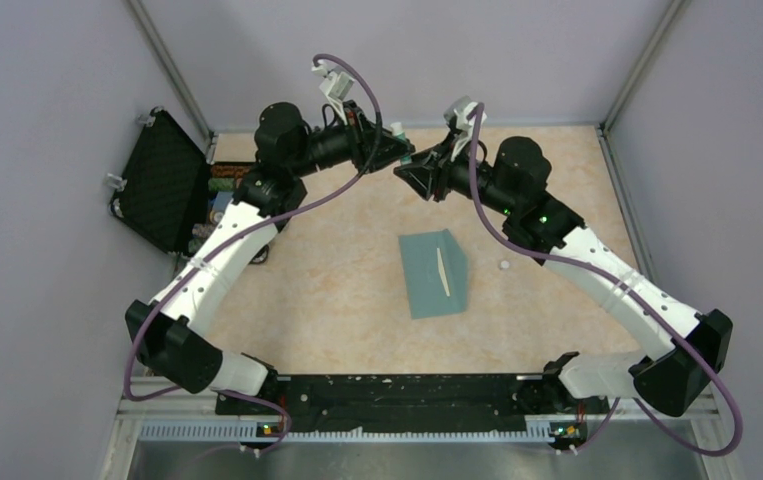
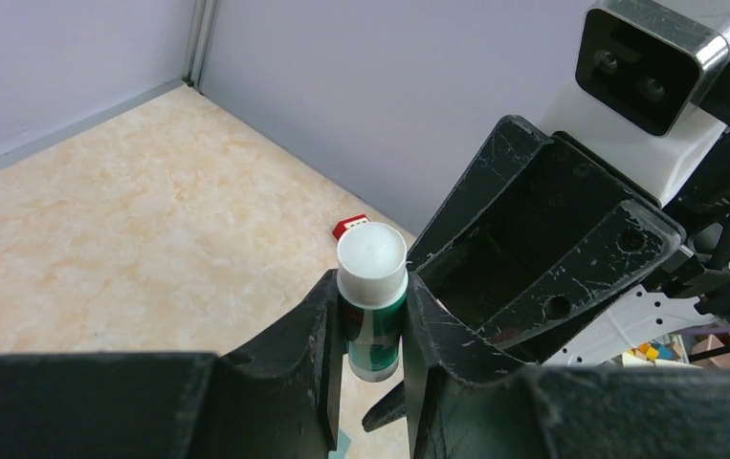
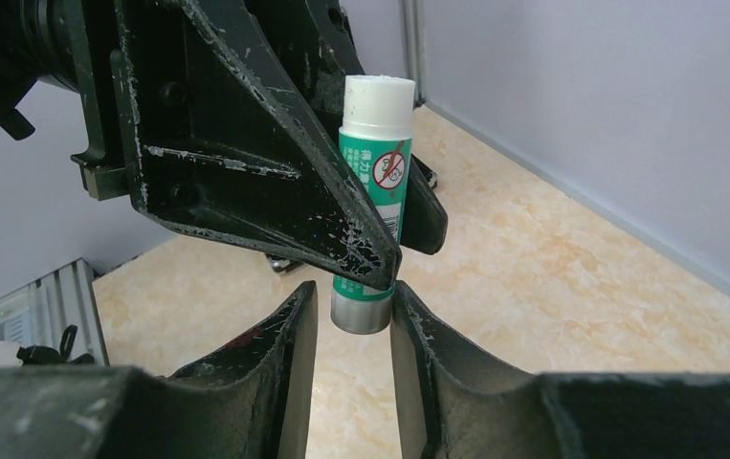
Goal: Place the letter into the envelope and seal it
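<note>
The envelope (image 1: 435, 275) lies in the middle of the desk (image 1: 337, 300), and I judge it is not yet sealed. Over the far edge, the left pincer (image 2: 372, 316) pinches a glue stick (image 2: 372, 260); the right pincer (image 3: 353, 298) flanks its base, but I cannot tell if it grips.

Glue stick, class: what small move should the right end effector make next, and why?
Probably close the right end effector onto the grey base of the glue stick. The left end effector clamps the green body in mid-air. The right fingers only flank the base, with a slight gap on one side, so it looks ungripped.
</note>
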